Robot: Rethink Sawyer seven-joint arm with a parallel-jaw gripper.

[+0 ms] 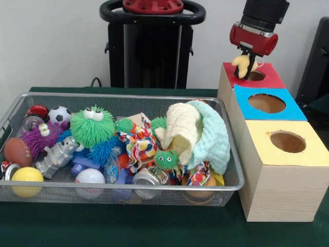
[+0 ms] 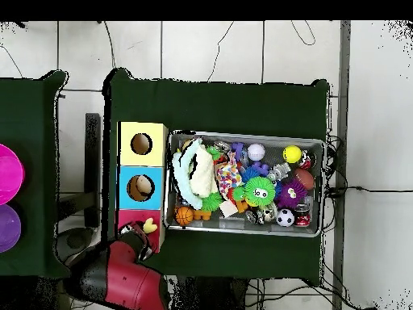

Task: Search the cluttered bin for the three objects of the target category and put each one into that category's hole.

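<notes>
My gripper (image 1: 247, 66) hangs just above the round hole (image 1: 256, 75) in the red top of the far wooden box. It is shut on a small pale yellow soft object (image 1: 243, 62) that dangles at the hole's near-left edge. In the overhead view the gripper (image 2: 146, 229) and the yellow object (image 2: 151, 223) sit over the red-topped box (image 2: 129, 219), and the arm hides the hole. The silver wire mesh bin (image 1: 123, 96) lies left of the boxes, full of toys, balls, cans and cloths; it also shows in the overhead view (image 2: 242, 136).
A blue-topped box (image 1: 267, 104) and a yellow-topped box (image 1: 288, 142) stand in a row in front of the red one. The bin holds a green fuzzy toy (image 1: 91, 126), cream and mint cloths (image 1: 198, 135), a soccer ball (image 1: 59, 115) and a yellow ball (image 1: 26, 177).
</notes>
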